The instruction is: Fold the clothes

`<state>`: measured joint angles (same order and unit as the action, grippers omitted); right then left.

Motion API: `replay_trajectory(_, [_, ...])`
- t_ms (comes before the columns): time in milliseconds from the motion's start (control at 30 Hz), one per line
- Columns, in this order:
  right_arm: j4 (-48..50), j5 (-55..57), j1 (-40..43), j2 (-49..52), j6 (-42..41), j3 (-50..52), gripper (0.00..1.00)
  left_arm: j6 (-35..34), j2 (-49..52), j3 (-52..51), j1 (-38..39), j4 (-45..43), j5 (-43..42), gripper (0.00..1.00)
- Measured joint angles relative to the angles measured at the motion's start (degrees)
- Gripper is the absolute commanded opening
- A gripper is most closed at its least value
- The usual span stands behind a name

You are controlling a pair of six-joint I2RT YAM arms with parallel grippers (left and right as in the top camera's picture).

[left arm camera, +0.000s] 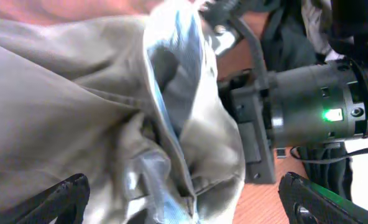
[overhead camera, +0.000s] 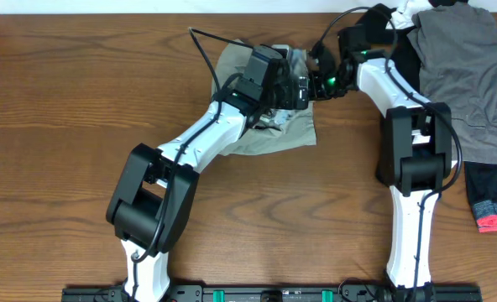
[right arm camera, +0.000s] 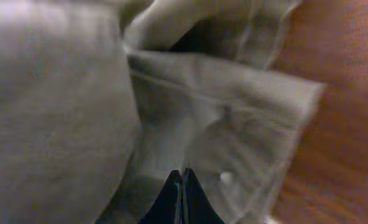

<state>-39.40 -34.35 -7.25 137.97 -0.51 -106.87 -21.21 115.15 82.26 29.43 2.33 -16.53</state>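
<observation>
Bunching inside spread left tool (left arm camera: 184, 193), clothes (left arm camera: 78, 93)

No writing, label, brand or number can be read on the clothes (overhead camera: 295, 134) or anywhere else.

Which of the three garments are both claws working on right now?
The pale khaki shorts in the middle, bunched up between the arms. The grey garment and black garment lie apart at the right edge.

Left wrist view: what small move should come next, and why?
Probably draw the left gripper away, still open: its fingers stand open either side of a bunched fold of the clothes, while the right gripper looks pinched shut on the cloth.
</observation>
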Motion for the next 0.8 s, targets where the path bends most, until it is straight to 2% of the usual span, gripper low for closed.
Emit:
replay_trajectory(133, [0.48, 1.46, 1.49, -2.47, -1.92, -0.61, 0.05, -0.02, -4.15, 0.00, -2.03, 0.44, 0.00, 0.98])
replay_trajectory(367, [-1.40, 3.76, 4.20, -13.31, -3.30, -2.67, 0.30, 0.00, -17.66, 0.09, -7.91, 4.37, 0.00, 0.98])
replay_trajectory(467, [-4.57, 4.00, 3.91, -15.65, -2.56, -3.74, 0.37, 0.00, -21.49, 0.59, -11.26, 9.25, 0.02, 0.98])
replay_trajectory(667, [-11.76, 5.40, -0.66, -14.78, 1.95, -3.56, 0.63, 0.02, -22.95, 0.72, -18.14, 21.59, 0.07, 0.98])
replay_trajectory(800, [-13.53, 7.87, -4.26, -14.69, 4.22, -3.50, 0.66, 0.74, -22.95, 0.70, -20.50, 26.62, 0.07, 0.98])
